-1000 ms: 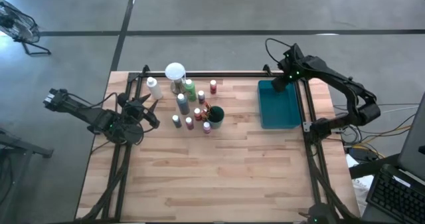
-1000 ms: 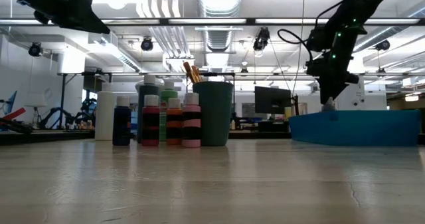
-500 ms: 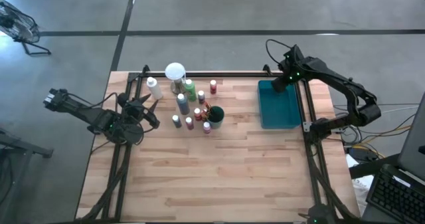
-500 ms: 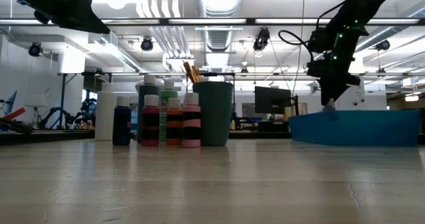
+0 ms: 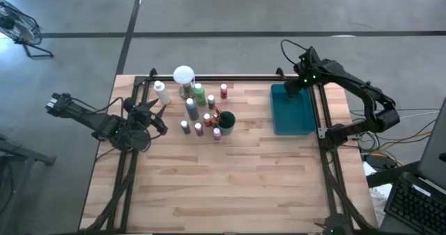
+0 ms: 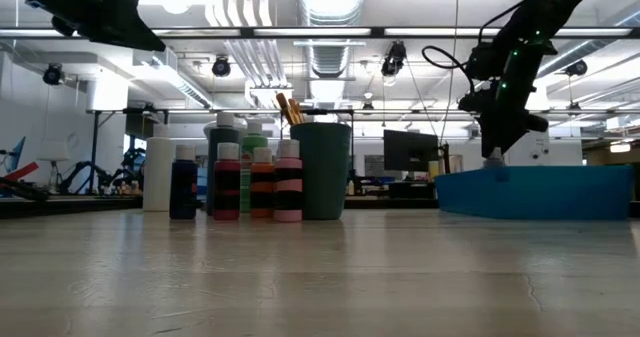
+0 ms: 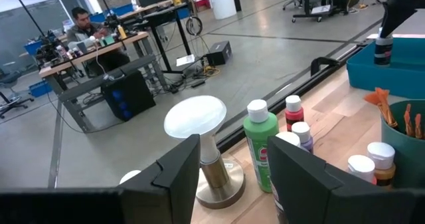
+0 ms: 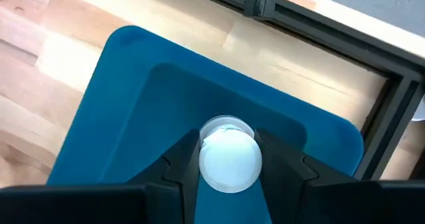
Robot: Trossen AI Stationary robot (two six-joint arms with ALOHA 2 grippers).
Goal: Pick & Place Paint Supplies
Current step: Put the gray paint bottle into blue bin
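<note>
My right gripper (image 8: 229,174) is shut on a small white-capped paint bottle (image 8: 229,159) over the far end of the teal tray (image 8: 119,98), which stands at the table's far right (image 5: 296,120). The other paint bottles (image 5: 198,113) stand upright in a cluster at the far middle of the table, around a dark green cup (image 5: 225,121) with brushes sticking out of it. My left gripper (image 7: 232,184) hangs raised over the table's left side (image 5: 157,116), open, nothing between its fingers. My right gripper pinches the bottle by its white cap (image 8: 229,134) between its two fingers (image 8: 182,161). The fingers come from above, pointing steeply down. The bottle stands upright below them inside the tray; the tray wall (image 6: 540,192) hides whether its base touches the tray floor.
A round white-topped object on a metal base (image 5: 184,75) stands at the far edge beside a white bottle (image 5: 162,92). Black frame rails (image 5: 324,123) run along both sides of the table. The near half of the wooden top (image 5: 223,186) is bare.
My right gripper has rolled a little about its own pointing line while staying over the tray's far end, the bottle still between its fingers.
</note>
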